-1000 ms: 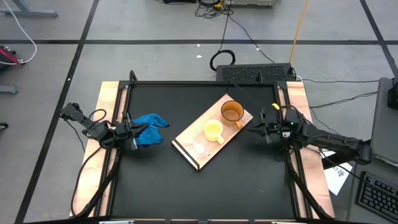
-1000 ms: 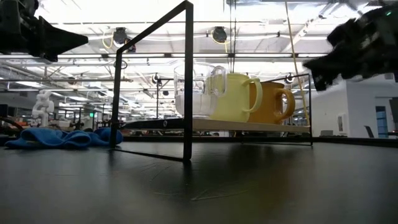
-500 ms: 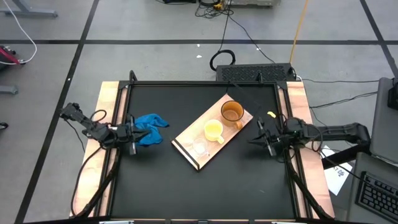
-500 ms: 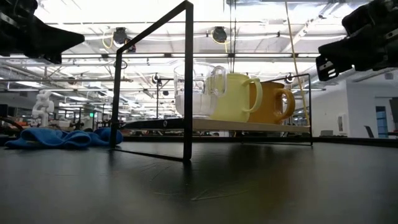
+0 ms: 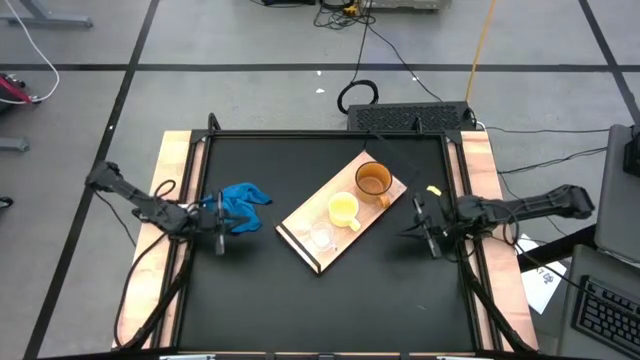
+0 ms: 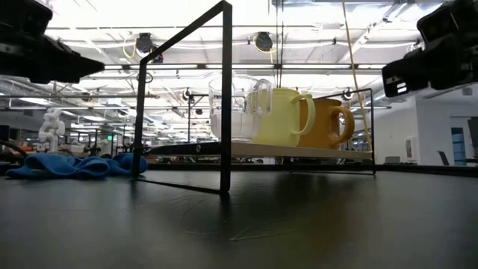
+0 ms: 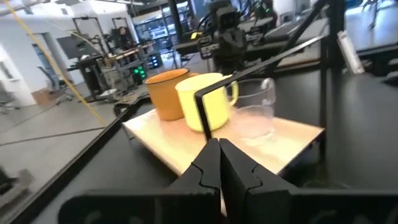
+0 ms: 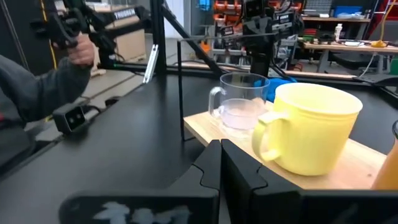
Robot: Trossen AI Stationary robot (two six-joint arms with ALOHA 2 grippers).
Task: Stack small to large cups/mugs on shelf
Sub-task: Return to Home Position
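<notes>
Your left gripper (image 5: 217,228) hangs at the left edge of the black table (image 5: 300,310), fingers pressed together, just beside the crumpled blue cloth (image 5: 238,205). At mid-table the shelf (image 5: 300,232) lies at a slant, its near end to the left and its far end to the right. The three cups stand upright on it in a row by size: the glass cup (image 5: 321,236) at the near-left end, the yellow cup (image 5: 343,210) in the middle, the orange cup (image 5: 373,180) at the far-right end. They stand close together; you cannot tell whether they touch. Your right gripper (image 5: 425,230) hangs at the table's right edge, near the shelf but apart from it, fingers likewise together. In the right wrist view, a person's grey sleeve (image 8: 37,87) shows beyond the table.
</notes>
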